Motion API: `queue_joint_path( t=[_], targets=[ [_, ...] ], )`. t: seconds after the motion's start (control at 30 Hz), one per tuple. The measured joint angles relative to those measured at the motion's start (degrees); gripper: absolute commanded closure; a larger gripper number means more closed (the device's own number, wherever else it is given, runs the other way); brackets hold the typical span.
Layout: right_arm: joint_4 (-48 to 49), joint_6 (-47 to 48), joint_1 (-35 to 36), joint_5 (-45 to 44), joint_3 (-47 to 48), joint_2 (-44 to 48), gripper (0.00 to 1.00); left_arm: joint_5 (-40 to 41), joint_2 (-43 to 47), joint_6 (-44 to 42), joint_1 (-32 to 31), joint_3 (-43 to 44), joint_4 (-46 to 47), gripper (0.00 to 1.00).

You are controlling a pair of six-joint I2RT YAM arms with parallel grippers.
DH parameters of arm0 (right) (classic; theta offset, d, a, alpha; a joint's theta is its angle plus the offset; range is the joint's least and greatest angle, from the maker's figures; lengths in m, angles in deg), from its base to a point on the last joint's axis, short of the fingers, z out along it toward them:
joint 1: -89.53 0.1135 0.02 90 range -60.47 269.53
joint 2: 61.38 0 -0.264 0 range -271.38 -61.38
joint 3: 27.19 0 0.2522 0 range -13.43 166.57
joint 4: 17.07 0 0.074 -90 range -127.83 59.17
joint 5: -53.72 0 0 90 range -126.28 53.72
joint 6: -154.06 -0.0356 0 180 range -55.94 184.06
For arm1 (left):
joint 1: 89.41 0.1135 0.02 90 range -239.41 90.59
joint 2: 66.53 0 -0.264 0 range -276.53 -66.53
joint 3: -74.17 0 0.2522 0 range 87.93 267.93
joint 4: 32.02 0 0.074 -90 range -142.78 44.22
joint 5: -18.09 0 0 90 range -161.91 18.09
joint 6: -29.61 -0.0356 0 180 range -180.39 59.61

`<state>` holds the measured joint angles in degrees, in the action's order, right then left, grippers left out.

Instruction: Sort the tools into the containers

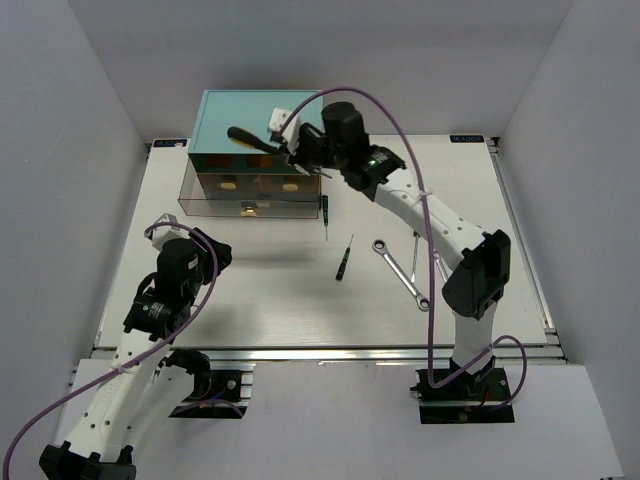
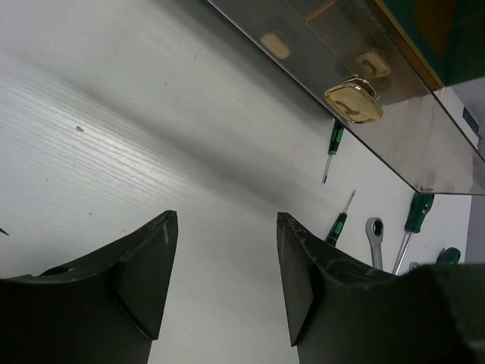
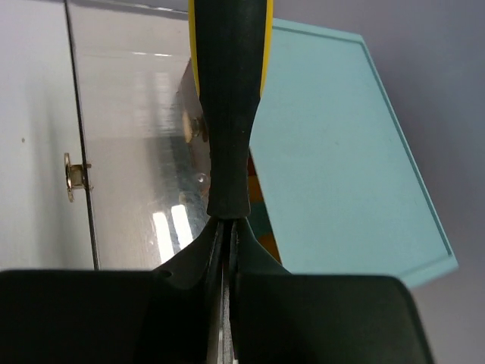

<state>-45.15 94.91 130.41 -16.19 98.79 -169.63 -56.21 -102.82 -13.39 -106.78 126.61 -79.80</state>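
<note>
Right gripper: jaws pinched almost together on the thin metal shaft of the held screwdriver; nothing else in its grip.
Held screwdriver, position: in the air over the front edge of the cabinet, handle pointing to the robot's left, above the open drawer.
Held screwdriver, appearance: black handle narrowing to a slim neck at the shaft end; yellow strips along its sides show in the right wrist view.
Left gripper: fingers spread wide with nothing between them, over the bare table in front of the drawer.
Overhead view adds: the right arm entire, most of the left arm, the whole teal cabinet top, and the layout of the loose tools.
Left wrist view adds: a gold knob close up on the clear brownish drawer front; a large green-handled screwdriver beyond the wrench.
Loose on table: small screwdriver just off the drawer's right corner; second small screwdriver nearer the arms; silver wrench to their right, apart from both.
</note>
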Motion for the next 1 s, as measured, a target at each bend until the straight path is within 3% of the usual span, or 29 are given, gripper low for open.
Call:
queue_joint_path(
  t=[0.37,0.4,0.47,0.5,0.6,0.7,0.77,0.87,0.9,1.0],
  targets=[
    [-0.4,17.8,8.6,-7.5,3.2,-10.8,0.98,-0.8,-1.1,-0.1,0.0,-0.6,3.3,0.40],
    [-0.4,18.7,8.9,-8.3,3.4,-11.4,0.79,-1.1,-1.5,-0.1,0.0,-0.6,3.6,0.41],
    [0.0,19.3,9.3,-9.0,4.2,-12.9,0.61,-1.6,-2.2,-0.1,0.0,-0.6,4.4,0.46],
    [0.4,19.3,9.5,-9.1,4.4,-13.5,0.48,-1.6,-2.4,-0.1,0.0,-0.6,4.9,0.56],
    [1.5,19.8,10.1,-9.7,4.6,-14.2,0.29,-1.9,-3.6,-0.3,0.0,-0.6,7.2,0.69],
    [1.6,18.4,9.9,-9.3,6.4,-14.1,0.25,-2.2,-6.1,-0.6,0.0,-0.6,10.2,0.72],
    [0.8,17.0,9.9,-8.9,8.3,-14.1,0.28,-2.5,-8.7,-0.7,0.0,-0.6,12.5,0.74],
    [0.5,13.4,9.4,-8.1,12.2,-14.1,0.71,-2.9,-13.3,-1.0,0.0,-0.6,15.4,0.76],
    [0.8,11.6,9.2,-7.8,13.1,-13.8,0.99,-2.9,-14.8,-1.2,0.0,-0.6,16.3,0.76],
    [0.9,4.9,7.5,-6.8,13.4,-11.0,1.00,-2.8,-19.2,-1.8,0.0,-0.4,19.3,0.76]
  ],
)
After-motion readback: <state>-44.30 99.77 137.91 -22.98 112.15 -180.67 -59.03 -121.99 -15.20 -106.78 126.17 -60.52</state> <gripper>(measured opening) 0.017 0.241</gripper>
